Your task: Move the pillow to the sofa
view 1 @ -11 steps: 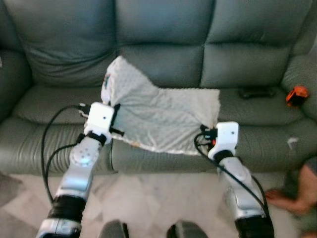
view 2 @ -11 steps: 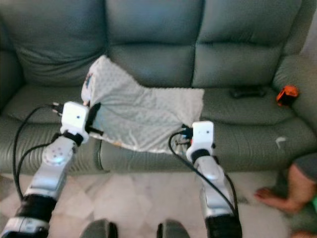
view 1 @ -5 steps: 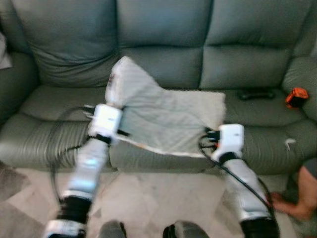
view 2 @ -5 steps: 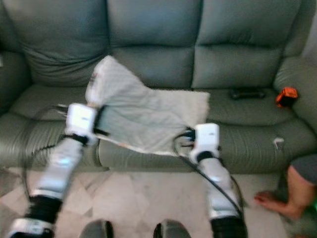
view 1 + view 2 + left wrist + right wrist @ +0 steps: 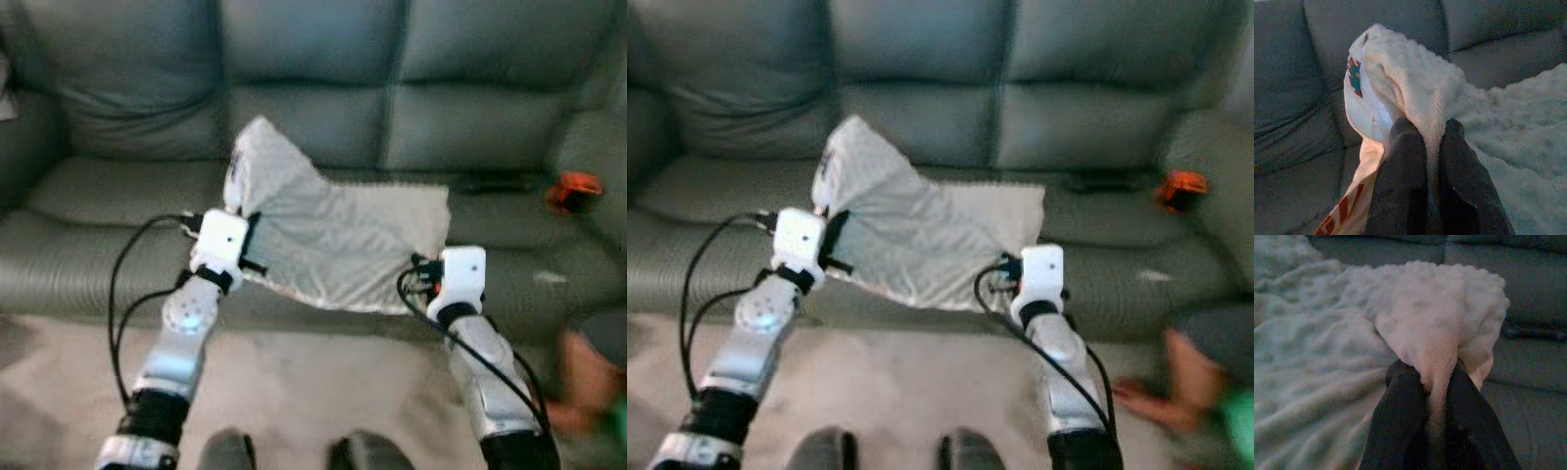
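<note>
Nearly done: pillow (image 5: 338, 235) held up in front of the sofa (image 5: 127, 196), left gripper (image 5: 1431, 147) and right gripper (image 5: 1437, 382) each clamped on a pinched corner, only laying it on the sofa, letting go and drawing back left, by the look of it.

Your two head views look forward and down from standing height at the grey sofa (image 5: 411, 117); both share its seat, the white pillow (image 5: 333, 235) and both arms. Each wrist view looks close along its own fingers at pinched pillow fabric.
</note>
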### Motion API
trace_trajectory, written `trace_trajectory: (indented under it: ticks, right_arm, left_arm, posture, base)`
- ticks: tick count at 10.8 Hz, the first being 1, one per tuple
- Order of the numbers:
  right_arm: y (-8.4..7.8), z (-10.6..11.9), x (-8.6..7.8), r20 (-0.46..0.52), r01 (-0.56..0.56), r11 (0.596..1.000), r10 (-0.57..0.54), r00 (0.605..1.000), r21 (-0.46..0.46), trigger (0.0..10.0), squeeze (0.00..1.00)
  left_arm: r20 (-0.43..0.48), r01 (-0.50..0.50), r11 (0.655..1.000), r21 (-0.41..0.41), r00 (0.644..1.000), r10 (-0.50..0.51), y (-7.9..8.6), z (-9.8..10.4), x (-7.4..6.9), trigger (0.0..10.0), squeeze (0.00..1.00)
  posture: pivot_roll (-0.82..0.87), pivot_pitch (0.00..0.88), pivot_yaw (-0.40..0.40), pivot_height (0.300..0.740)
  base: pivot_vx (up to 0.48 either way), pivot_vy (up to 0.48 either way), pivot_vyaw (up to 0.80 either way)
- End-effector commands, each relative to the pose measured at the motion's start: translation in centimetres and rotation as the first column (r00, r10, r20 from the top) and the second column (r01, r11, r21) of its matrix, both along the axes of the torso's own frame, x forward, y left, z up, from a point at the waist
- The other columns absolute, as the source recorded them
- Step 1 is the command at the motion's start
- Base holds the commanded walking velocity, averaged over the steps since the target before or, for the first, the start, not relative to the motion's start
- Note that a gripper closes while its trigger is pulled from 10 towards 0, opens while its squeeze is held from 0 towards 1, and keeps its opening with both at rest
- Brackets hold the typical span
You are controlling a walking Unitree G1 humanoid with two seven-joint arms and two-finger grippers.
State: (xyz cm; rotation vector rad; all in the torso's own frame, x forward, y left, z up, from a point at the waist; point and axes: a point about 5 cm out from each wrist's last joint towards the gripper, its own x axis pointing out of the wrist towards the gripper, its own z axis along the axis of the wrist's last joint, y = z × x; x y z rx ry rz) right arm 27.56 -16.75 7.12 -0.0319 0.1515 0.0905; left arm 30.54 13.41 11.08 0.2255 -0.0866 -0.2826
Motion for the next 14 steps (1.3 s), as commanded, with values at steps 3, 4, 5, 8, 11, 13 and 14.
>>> trace_trajectory:
  ticks: [3, 4, 5, 8, 11, 13, 14]
  right_arm:
    - [1.1, 0.3, -0.1, 0.012, -0.031, 0.999, 0.031, 0.999, 0.017, 10.0, 0.0]
    - [1.1, 0.4, 0.2, 0.015, -0.031, 0.999, 0.03, 0.999, 0.017, 10.0, 0.0]
    - [0.9, 0.4, 0.2, 0.015, -0.029, 0.999, 0.029, 0.999, 0.015, 10.0, 0.0]
    - [0.8, 0.2, -0.1, 0.01, -0.03, 0.999, 0.029, 1.0, 0.013, 10.0, 0.0]
    - [0.4, 1.0, -0.2, 0.058, -0.013, 1.0, 0.011, 0.998, 0.029, 10.0, 0.0]
    - [0.0, 1.5, -0.2, 0.086, 0.006, 0.999, -0.009, 0.996, 0.034, 10.0, 0.0]
    - [0.1, 1.6, -0.1, 0.092, 0.007, 0.999, -0.01, 0.996, 0.035, 10.0, 0.0]
  left_arm:
    - [0.02, 0.016, 1.0, -0.016, 1.0, -0.016, 0.5, 0.6, -0.2, 10.0, 0.0]
    - [0.02, 0.017, 1.0, -0.023, 1.0, -0.016, 0.5, 0.7, 0.0, 10.0, 0.0]
    - [0.019, 0.02, 0.999, -0.026, 1.0, -0.02, 0.4, 0.7, 0.0, 10.0, 0.0]
    - [0.008, 0.027, 0.999, -0.032, 1.0, -0.027, 0.3, 0.5, -0.2, 10.0, 0.0]
    - [-0.019, 0.023, 0.999, -0.024, 1.0, -0.024, 0.6, -0.3, -0.4, 10.0, 0.0]
    - [-0.067, -0.014, 1.0, -0.014, 0.998, 0.013, 1.5, -1.3, -1.1, 10.0, 0.0]
    - [-0.098, -0.04, 0.999, -0.021, 0.994, 0.038, 2.0, -2.0, -1.5, 10.0, 0.0]
  posture:
    - [-0.11, 0.107, -0.03, 0.74]
    - [-0.11, 0.108, -0.027, 0.74]
    - [-0.11, 0.11, -0.028, 0.74]
    - [-0.11, 0.112, -0.03, 0.74]
    - [-0.12, 0.112, -0.03, 0.74]
    - [-0.12, 0.116, -0.031, 0.74]
    - [-0.11, 0.116, -0.031, 0.74]
  base:
    - [0.086, 0.0, 0.0]
    - [0.262, 0.0, 0.0]
    - [0.274, 0.0, 0.0]
    - [0.315, 0.0, 0.0]
    - [0.35, 0.0, 0.0]
    - [0.261, 0.0, 0.0]
    - [0.341, 0.0, 0.0]
